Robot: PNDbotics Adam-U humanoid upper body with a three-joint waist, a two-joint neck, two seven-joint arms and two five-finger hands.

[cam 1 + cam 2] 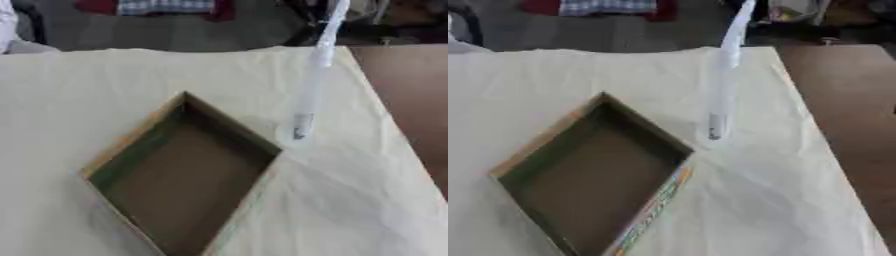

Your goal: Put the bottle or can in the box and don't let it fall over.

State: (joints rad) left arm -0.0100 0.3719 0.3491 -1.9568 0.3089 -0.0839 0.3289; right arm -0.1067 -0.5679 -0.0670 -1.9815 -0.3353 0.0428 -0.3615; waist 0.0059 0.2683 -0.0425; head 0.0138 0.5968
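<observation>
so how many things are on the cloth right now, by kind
box: 1, open, nothing inside
clear upright bottle-like thing, too blurred to name surely: 1, standing outside the box by its right corner
total: 2, on the cream cloth; no robot hand in view

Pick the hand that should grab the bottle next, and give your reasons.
Right, probably. The bottle stands upright on the cloth just right of the box, beyond its right corner, on the robot's right side. A left reach would cross the open box. Neither hand is in view.
</observation>
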